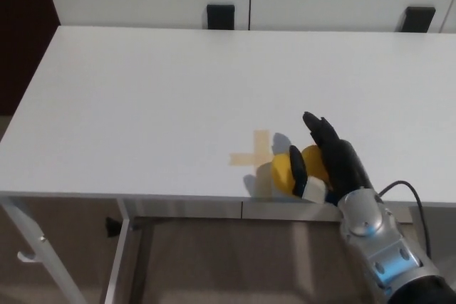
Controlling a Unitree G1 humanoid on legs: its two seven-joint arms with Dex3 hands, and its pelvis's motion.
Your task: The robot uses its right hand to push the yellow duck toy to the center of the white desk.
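Right hand open around the yellow duck toy, thumb on its near side and fingers on its far side, touching. Duck toy near the front edge of the white surface, just beside the tape cross, on its right arm.

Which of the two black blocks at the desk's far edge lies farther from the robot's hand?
The black block on the picture's left. The right hand works at the near edge beside the yellow duck toy, closer to the other block at far right.
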